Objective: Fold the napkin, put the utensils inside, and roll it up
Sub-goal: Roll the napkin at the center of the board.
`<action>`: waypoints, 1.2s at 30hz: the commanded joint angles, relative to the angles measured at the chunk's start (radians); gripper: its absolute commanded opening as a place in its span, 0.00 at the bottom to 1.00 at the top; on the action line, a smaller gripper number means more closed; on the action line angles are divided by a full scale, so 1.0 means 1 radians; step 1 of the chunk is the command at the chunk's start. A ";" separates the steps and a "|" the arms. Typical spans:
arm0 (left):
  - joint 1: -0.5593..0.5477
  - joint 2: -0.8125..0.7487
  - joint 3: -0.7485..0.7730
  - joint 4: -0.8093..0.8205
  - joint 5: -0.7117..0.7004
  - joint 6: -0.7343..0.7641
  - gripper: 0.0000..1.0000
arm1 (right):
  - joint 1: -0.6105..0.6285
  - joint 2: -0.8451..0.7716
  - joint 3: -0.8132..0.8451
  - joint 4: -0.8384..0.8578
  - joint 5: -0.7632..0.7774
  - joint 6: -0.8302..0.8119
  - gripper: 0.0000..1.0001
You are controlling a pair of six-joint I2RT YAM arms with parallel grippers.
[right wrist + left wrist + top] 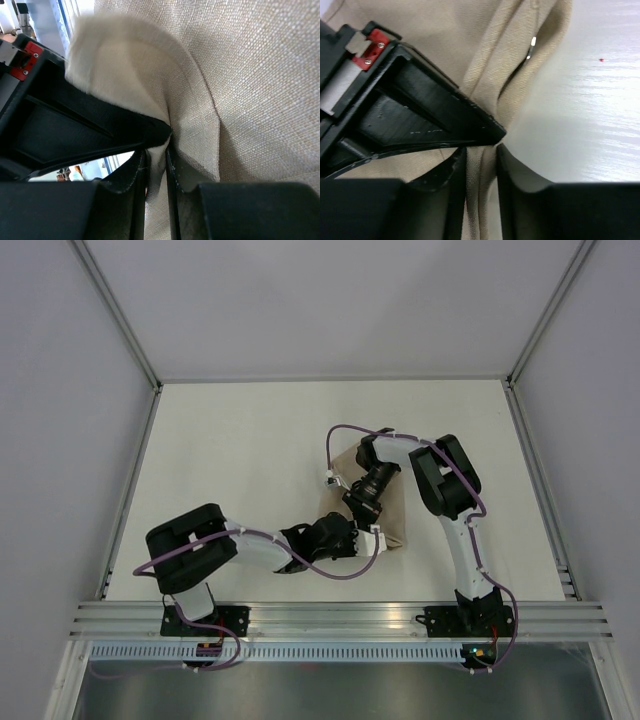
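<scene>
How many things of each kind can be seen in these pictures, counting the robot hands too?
Plain tan-beige cloth napkin: 1
Black two-finger robot hands, left hand and right hand, each pinching the napkin: 2
Small shiny metal piece showing in a napkin fold, kind unclear: 1
Total: 4

The napkin (260, 75) is matt tan cloth with a coarse, visible weave. The desk (590, 125) is white and smooth, with a streaky sheen. The left claw (481, 150) is matt black plastic, lightly scuffed.
</scene>
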 commanded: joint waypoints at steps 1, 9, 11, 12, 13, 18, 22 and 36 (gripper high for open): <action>-0.006 0.033 0.040 -0.041 0.053 -0.013 0.31 | -0.013 0.060 0.002 0.132 0.171 -0.079 0.12; 0.014 0.079 0.127 -0.210 0.137 -0.064 0.02 | -0.019 0.042 -0.001 0.135 0.164 -0.068 0.16; 0.025 0.084 0.149 -0.257 0.189 -0.076 0.02 | -0.023 0.033 -0.002 0.145 0.163 -0.060 0.20; 0.040 0.082 0.157 -0.274 0.209 -0.082 0.02 | -0.023 0.019 -0.006 0.146 0.161 -0.054 0.26; 0.049 0.082 0.160 -0.283 0.255 -0.099 0.02 | -0.026 0.011 -0.006 0.148 0.160 -0.053 0.29; 0.112 0.090 0.193 -0.348 0.367 -0.133 0.02 | -0.052 -0.067 -0.010 0.169 0.143 -0.028 0.47; 0.141 0.116 0.238 -0.397 0.453 -0.156 0.02 | -0.101 -0.133 -0.012 0.210 0.125 0.022 0.55; 0.278 0.309 0.534 -0.714 0.726 -0.259 0.02 | -0.299 -0.424 -0.182 0.502 0.112 0.174 0.59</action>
